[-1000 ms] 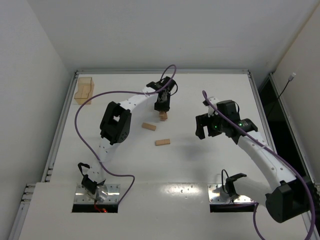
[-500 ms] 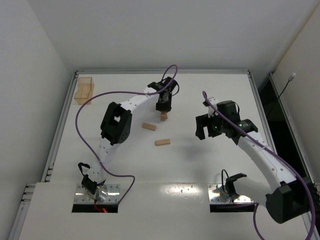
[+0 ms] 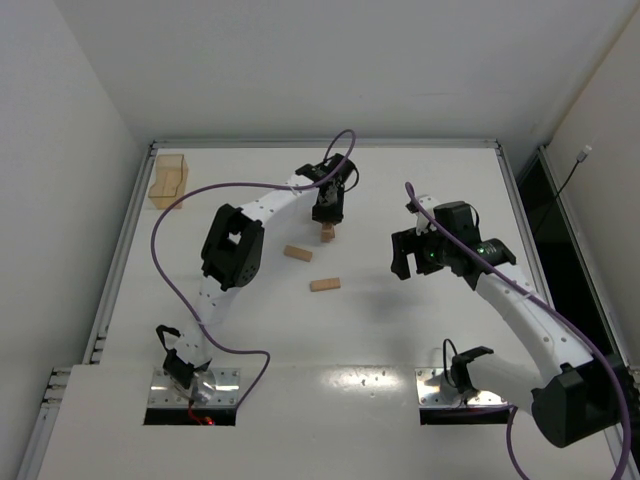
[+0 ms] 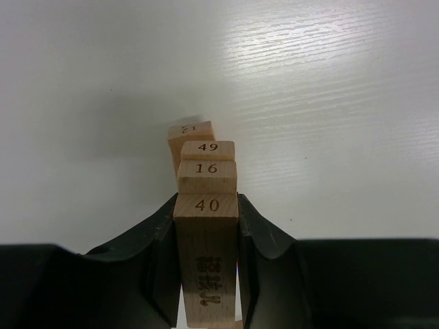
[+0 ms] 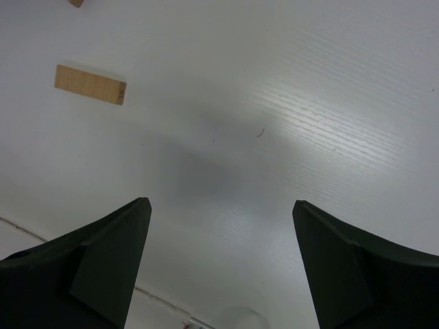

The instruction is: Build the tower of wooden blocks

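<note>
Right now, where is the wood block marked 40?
The block marked 40 is clamped in the left gripper, directly over the tower, at the far middle of the table in the top view.

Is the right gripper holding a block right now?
No, the right gripper is open and empty; a loose wood block lies on the table ahead.
</note>
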Tool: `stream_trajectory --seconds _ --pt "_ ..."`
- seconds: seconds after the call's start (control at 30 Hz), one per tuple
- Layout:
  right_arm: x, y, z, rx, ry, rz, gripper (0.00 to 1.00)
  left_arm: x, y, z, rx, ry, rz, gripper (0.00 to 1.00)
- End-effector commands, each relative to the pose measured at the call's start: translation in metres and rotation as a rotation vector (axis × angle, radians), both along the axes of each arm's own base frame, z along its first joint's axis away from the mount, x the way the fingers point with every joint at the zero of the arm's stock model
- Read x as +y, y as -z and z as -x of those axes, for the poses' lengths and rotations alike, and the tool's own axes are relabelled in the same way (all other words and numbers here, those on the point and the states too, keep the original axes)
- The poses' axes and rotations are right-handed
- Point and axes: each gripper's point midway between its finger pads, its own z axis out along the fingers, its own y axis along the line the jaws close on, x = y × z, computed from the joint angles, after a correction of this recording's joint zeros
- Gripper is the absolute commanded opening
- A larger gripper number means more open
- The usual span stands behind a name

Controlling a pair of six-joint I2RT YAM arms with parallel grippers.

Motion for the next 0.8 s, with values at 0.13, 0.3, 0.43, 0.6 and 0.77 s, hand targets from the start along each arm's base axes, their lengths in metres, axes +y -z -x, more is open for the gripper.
stream_trajectory --seconds 0.13,0.3,0.43,0.6,0.77 --pt "0.002 -0.014 -0.010 -0.049 0.015 -0.036 0.82 -0.004 -0.018 -0.006 -0.057 -0.006 0.009 0.09" --pt "0.002 -0.016 -0.012 -0.058 0.015 -0.039 0.82 -0.003 -0.010 -0.004 -0.042 -0.006 -0.002 0.18" --pt "0.003 -0.013 -0.012 -0.050 0.015 -0.036 0.82 -0.001 -0.007 -0.002 -0.035 -0.006 -0.008 0.19" --pt "0.002 -0.010 -0.011 -0.041 0.016 -0.034 0.82 -0.001 -0.007 -0.002 -0.035 -0.006 -0.008 0.25" --pt "0.002 -0.010 -0.011 -0.041 0.016 -0.034 0.82 -0.004 -0.007 -0.001 -0.025 0.003 0.005 0.41"
